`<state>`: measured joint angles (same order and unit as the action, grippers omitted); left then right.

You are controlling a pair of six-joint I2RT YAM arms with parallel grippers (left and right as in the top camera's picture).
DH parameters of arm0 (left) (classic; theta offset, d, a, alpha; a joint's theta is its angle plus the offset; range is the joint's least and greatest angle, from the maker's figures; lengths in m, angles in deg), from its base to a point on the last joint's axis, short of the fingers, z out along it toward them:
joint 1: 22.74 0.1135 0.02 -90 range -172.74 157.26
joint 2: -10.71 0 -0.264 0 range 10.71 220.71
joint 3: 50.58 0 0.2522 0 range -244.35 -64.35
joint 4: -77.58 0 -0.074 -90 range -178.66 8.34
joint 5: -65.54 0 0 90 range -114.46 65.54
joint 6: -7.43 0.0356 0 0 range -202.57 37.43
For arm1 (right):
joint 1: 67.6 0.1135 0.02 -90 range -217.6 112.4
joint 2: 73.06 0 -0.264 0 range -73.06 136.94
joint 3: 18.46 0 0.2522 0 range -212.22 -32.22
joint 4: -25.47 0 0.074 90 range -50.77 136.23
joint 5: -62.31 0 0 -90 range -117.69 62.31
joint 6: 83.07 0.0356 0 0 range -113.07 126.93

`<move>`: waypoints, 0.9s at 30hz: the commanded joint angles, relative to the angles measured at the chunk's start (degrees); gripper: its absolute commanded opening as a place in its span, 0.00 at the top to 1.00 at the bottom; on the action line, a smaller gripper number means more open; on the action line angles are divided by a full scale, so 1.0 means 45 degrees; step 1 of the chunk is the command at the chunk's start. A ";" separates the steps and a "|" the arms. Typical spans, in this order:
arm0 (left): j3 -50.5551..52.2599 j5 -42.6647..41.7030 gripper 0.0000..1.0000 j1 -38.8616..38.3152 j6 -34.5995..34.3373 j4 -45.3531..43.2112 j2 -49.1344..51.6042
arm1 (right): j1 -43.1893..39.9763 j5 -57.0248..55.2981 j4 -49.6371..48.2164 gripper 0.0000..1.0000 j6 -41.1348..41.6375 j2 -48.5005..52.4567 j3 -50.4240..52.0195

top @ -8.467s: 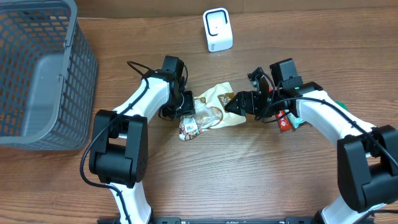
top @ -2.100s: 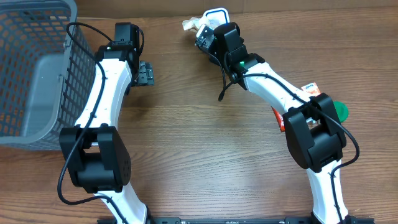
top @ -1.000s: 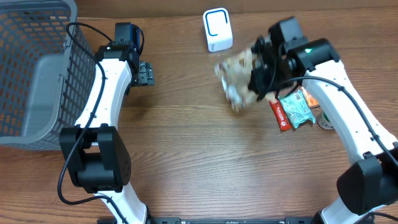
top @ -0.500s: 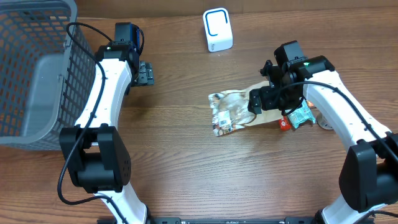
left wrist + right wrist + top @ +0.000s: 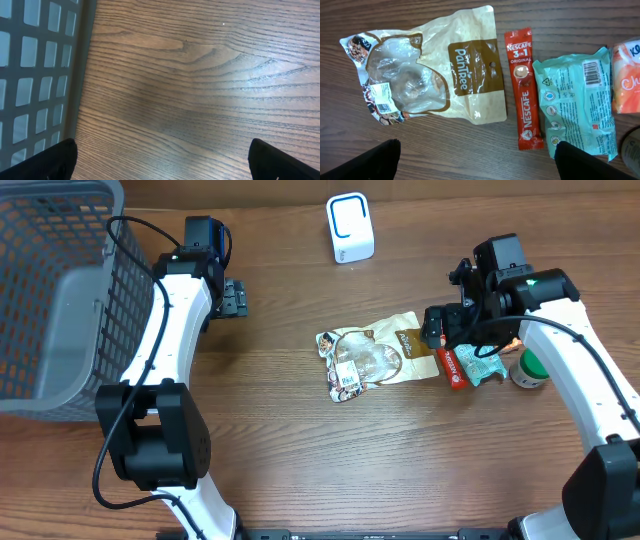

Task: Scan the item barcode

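Observation:
The item, a beige and brown snack bag [image 5: 370,358] with a clear window and a white barcode label, lies flat on the table's middle. The right wrist view shows the bag [image 5: 430,75] whole, label at its left end. My right gripper [image 5: 441,330] hovers just right of the bag, open, nothing between its fingers [image 5: 477,162]. The white scanner [image 5: 350,228] stands upright at the back centre. My left gripper [image 5: 233,298] is open over bare wood beside the basket, far left of the bag; its view [image 5: 162,160] shows only table and mesh.
A grey mesh basket [image 5: 60,300] fills the back left corner, its wall [image 5: 35,75] close to my left gripper. Right of the bag lie a red Nescafé sachet [image 5: 524,90], a teal packet [image 5: 577,107], an orange packet [image 5: 627,77] and a green-lidded item [image 5: 528,367].
My right gripper carried the bag down from the air, let it go on the table and opened, then drew back to the right. The left arm rose, moved back toward the basket and opened.

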<state>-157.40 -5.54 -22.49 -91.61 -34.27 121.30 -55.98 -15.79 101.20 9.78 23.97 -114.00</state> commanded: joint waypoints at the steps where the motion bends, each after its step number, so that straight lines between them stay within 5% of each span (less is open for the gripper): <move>1: -0.0189 0.0160 0.00 -0.0015 -0.0180 -0.0024 -0.0248 | -0.0015 -0.0117 -0.0044 0.00 0.0083 -0.0180 -0.0291; 17: -0.0189 0.0160 0.00 -0.0015 -0.0180 -0.0024 -0.0248 | -0.0024 -0.0117 -0.0097 0.00 0.0083 -0.0243 -0.0209; 27: -0.0189 0.0160 0.00 -0.0015 -0.0180 -0.0024 -0.0248 | -0.0029 -0.0155 -0.0107 0.00 0.0068 -0.4745 -0.0209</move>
<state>-157.40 -5.54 -22.49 -91.59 -34.27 121.30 -55.98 -16.12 100.88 9.96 11.58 -113.96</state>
